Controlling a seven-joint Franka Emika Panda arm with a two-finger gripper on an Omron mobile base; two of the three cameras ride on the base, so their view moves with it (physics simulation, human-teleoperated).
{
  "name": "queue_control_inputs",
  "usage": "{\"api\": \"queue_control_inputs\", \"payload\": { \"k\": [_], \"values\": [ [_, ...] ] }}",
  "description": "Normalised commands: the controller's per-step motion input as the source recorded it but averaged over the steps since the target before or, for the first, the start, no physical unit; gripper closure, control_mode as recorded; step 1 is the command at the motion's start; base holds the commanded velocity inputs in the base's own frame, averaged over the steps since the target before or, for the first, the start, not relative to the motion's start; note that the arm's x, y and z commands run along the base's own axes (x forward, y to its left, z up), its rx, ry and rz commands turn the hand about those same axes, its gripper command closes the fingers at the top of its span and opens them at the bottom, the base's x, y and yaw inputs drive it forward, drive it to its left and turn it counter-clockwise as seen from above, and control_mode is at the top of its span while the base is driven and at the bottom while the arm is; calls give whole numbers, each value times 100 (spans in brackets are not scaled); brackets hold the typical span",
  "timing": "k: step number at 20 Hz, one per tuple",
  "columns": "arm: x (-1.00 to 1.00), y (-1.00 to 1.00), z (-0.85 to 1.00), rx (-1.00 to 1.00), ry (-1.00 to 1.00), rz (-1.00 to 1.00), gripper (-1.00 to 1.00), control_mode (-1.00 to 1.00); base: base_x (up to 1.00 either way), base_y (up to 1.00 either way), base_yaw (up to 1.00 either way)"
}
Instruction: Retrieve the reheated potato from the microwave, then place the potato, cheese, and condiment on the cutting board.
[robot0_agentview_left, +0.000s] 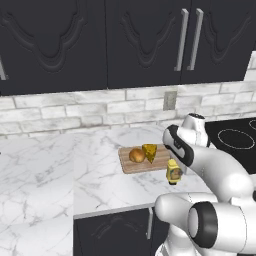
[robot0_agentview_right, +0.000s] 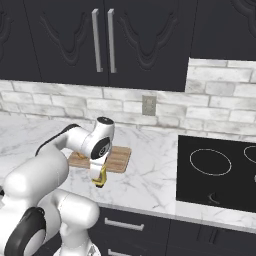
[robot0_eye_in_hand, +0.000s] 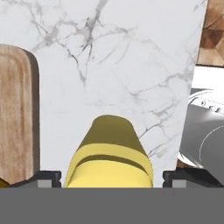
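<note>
In the left base view the white marble table (robot0_agentview_left: 45, 165) stretches from the left edge, and toward its middle lies the cutting board (robot0_agentview_left: 131, 165), a thin light-brown wooden rectangle. On the board the potato (robot0_agentview_left: 136, 155) sits on the left part, with the cheese (robot0_agentview_left: 149, 151) touching or just beside it on its right. Right of the board's near corner, standing upright on the bare marble just off the wood, is the condiment (robot0_agentview_left: 174, 172), a yellow bottle with a darker label. The arm's white wrist hangs directly above and behind it, and farther right the black cooktop (robot0_agentview_left: 235, 137) is set into the table. In the right base view the arm hides the left part of the cutting board (robot0_agentview_right: 117, 159); the condiment (robot0_agentview_right: 101, 177) stands just in front of the board's near edge, under the hand, and the cooktop (robot0_agentview_right: 215, 172) lies well apart to the right. In the hand view the board's rounded end (robot0_eye_in_hand: 17, 118) runs along the left side, the condiment's cap and shoulders (robot0_eye_in_hand: 109, 153) rise at bottom centre, and the dark fingers (robot0_eye_in_hand: 48, 177) stand one on each side of the bottle with a little gap showing, so whether they are already pressing on it cannot be told.
</note>
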Motion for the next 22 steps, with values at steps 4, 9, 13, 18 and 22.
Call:
{"api": "queue_control_inputs", "payload": {
  "k": [4, 9, 13, 18, 22],
  "values": [
    [-2, 0, -15, 0, 0, -3, 100, -100, 0, 0, 0],
    [-1, 0, -7, 0, 0, -1, 100, -100, 0, 0, 0],
    [0, -1, 4, 0, 0, 0, 100, -100, 0, 0, 0],
    [14, -9, 13, 0, -2, 0, 100, -100, 0, 0, 0],
    [18, -7, 25, 0, -11, 0, 100, -100, 0, 0, 0]
  ]
}}
